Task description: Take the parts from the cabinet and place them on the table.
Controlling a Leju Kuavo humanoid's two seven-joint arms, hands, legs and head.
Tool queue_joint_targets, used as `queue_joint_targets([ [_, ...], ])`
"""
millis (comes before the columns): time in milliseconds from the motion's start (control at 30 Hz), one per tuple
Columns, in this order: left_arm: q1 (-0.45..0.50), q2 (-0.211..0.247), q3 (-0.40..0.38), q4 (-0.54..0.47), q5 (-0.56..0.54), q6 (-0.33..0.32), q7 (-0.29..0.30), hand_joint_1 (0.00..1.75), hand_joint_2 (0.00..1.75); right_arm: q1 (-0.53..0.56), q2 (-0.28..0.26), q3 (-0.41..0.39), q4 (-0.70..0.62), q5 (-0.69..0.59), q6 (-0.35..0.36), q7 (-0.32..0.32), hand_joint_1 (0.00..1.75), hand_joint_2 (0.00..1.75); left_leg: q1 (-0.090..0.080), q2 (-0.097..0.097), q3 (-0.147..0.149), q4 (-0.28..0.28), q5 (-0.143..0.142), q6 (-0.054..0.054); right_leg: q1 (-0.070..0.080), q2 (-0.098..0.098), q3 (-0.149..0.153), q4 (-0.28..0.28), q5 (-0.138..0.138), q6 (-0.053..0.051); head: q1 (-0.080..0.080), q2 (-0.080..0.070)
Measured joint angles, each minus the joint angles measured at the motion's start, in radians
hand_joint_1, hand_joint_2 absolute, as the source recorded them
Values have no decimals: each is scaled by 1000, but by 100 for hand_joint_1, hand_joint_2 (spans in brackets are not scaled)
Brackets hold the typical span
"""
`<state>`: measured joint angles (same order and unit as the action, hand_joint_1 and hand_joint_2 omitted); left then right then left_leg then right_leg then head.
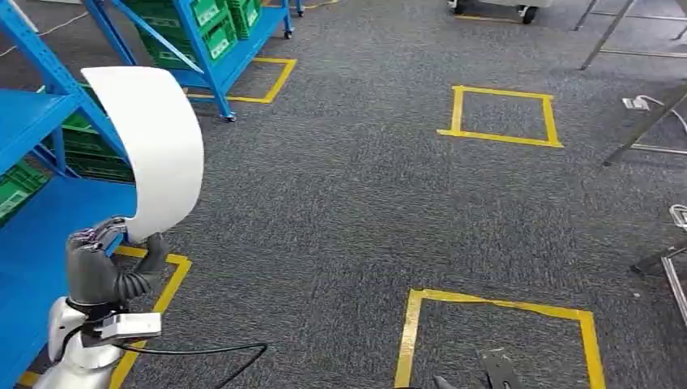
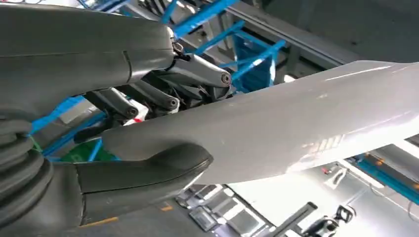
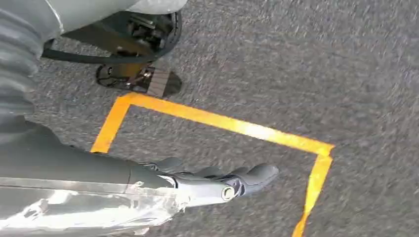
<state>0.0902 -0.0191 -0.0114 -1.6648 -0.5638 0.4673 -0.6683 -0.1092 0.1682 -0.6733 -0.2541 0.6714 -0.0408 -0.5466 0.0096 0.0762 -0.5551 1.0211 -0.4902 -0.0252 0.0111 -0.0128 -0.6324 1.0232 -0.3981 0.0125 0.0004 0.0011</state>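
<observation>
A curved white panel-shaped part [image 1: 154, 146] stands upright in my left hand [image 1: 101, 267], gripped by its lower end beside the blue cabinet shelf [image 1: 28, 243]. In the left wrist view the thumb [image 2: 143, 173] presses on one face of the white part [image 2: 296, 128] and the darker fingers [image 2: 163, 98] lie on the other. My right hand [image 3: 207, 182] hangs over the grey carpet with its fingers stretched out and nothing in them.
Blue racks with green crates [image 1: 202, 24] stand at the left and far left. Yellow tape squares [image 1: 502, 113] [image 1: 494, 324] mark the grey carpet. Metal frame legs [image 1: 648, 130] stand at the right edge. A black cable [image 1: 202, 350] trails from my left wrist.
</observation>
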Motion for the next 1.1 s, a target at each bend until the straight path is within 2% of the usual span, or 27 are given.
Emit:
queue_joint_targets([
  [33,1,0,4,0,-3,0,0,175,175,-4,0,0,0,0,0,-2,0,175,-1,-35,-17,34,-25,-1,-1,8,1,-3,1,-6,-1,0],
  [67,3,-1,9,0,-2,0,0,175,175,-9,1,0,0,-1,0,-3,0,175,-1,-55,-50,100,-62,-2,-3,16,1,-3,3,-12,-5,0],
  [133,6,-2,14,3,-8,2,0,175,175,-12,2,0,0,-4,1,-4,0,175,0,-71,-137,262,-122,-5,-3,44,1,-3,3,-16,-6,0],
  [167,6,-2,16,5,-25,15,1,175,175,-9,2,0,0,-6,1,-4,0,175,0,-72,-156,290,-120,-5,-3,54,1,-3,3,-16,-8,0],
  [200,6,-2,19,6,-40,25,3,175,175,-6,2,0,0,-7,1,-4,0,175,1,-72,-155,276,-95,-7,-4,68,1,-2,3,-15,-7,0],
  [267,5,-2,19,8,-37,26,13,175,175,-3,2,0,0,-8,2,-5,0,175,8,-80,-103,160,-12,-12,-9,97,1,-1,6,-9,-7,0],
  [300,4,-2,19,9,-30,24,17,175,175,-3,2,0,0,-8,2,-7,0,175,16,-107,-59,75,28,-18,-12,112,0,2,6,-2,-7,0],
  [333,1,-2,21,10,-29,22,19,175,175,-3,2,0,0,-8,3,-8,0,175,27,-162,-34,20,33,-25,-7,125,-9,12,4,8,-9,0],
  [367,0,-2,22,11,-29,20,19,175,175,-5,2,0,0,-9,3,-10,0,175,27,-163,-30,12,26,-16,-9,137,-18,22,3,12,-6,0],
  [467,-15,-2,23,17,-31,15,20,175,175,9,2,-1,0,-10,5,-12,0,175,16,-134,-31,11,32,7,-20,166,-28,6,17,34,-8,0],
  [500,-23,-3,22,17,-31,9,20,175,175,13,2,-1,1,-10,5,-11,0,175,21,-117,-29,6,36,14,-20,157,-33,12,13,35,-9,0],
  [533,-26,-5,22,18,-31,7,22,175,175,11,2,-1,1,-10,5,-12,0,175,19,-109,-28,6,34,20,-11,98,-46,45,-9,38,6,0],
  [567,-26,-6,22,18,-31,6,22,175,175,6,2,-1,1,-10,6,-12,0,175,15,-93,-27,6,33,25,-11,55,-79,114,-48,43,13,0],
  [600,-26,-6,23,19,-32,7,22,175,175,3,2,-1,1,-9,6,-12,0,175,11,-79,-27,6,31,28,-13,33,-118,198,-88,46,11,0],
  [633,-27,-6,23,19,-33,6,22,175,175,3,3,0,1,-9,6,-12,0,175,8,-64,-27,6,30,30,-14,22,-155,275,-118,47,13,0],
  [667,-27,-7,23,20,-32,6,22,175,175,5,3,0,2,-9,6,-12,0,175,6,-50,-26,6,29,31,-15,19,-179,327,-131,47,11,0],
  [700,-27,-8,23,20,-32,6,23,175,175,7,3,-1,2,-9,6,-12,0,175,4,-37,-25,6,28,32,-15,19,-175,321,-120,47,12,0],
  [733,-28,-8,23,20,-31,6,23,175,175,8,3,-1,3,-9,6,-12,0,175,3,-26,-23,6,26,32,-15,18,-148,273,-90,44,12,0],
  [767,-30,-8,23,20,-31,6,23,175,175,8,3,-1,3,-10,6,-12,0,175,2,-14,-20,6,24,29,-14,13,-103,194,-52,41,12,0],
  [800,-34,-8,23,20,-31,6,23,175,175,6,3,-1,3,-9,6,-12,0,175,2,-4,-15,6,21,27,-11,-7,-47,96,-14,35,12,0],
  [833,-37,-8,23,20,-32,5,23,175,175,4,3,-1,3,-10,6,-12,0,175,-1,3,-11,6,18,24,-2,-62,-12,30,-12,32,13,0],
  [867,-39,-8,23,20,-34,5,24,175,175,1,3,-1,3,-10,6,-12,0,175,-9,12,-11,8,13,17,3,-58,-4,24,-13,22,9,0],
  [967,-46,-12,14,22,-50,-2,33,175,175,4,2,-2,3,-12,5,-10,0,175,-5,40,-7,-2,16,5,10,-22,-14,21,-9,10,12,0],
  [1000,-51,-13,9,23,-56,1,37,175,175,5,0,-3,3,-13,4,-7,0,175,-6,40,-7,1,8,-3,4,-9,-5,9,-3,3,10,0],
  [1033,-56,-13,5,24,-61,3,39,175,175,6,0,-6,4,-14,2,-5,0,175,-1,-5,-10,16,-3,-6,-1,2,-3,4,0,-1,10,0],
  [1067,-57,-14,3,24,-63,8,39,175,175,3,-1,-8,4,-14,2,-2,0,175,-2,-43,-34,62,-31,-6,-3,11,-2,3,1,-8,8,0],
  [1100,-56,-15,1,24,-66,11,40,175,175,-1,-2,-9,4,-14,2,-1,0,175,-1,-61,-71,135,-67,-7,-4,21,-2,3,1,-13,6,0],
])
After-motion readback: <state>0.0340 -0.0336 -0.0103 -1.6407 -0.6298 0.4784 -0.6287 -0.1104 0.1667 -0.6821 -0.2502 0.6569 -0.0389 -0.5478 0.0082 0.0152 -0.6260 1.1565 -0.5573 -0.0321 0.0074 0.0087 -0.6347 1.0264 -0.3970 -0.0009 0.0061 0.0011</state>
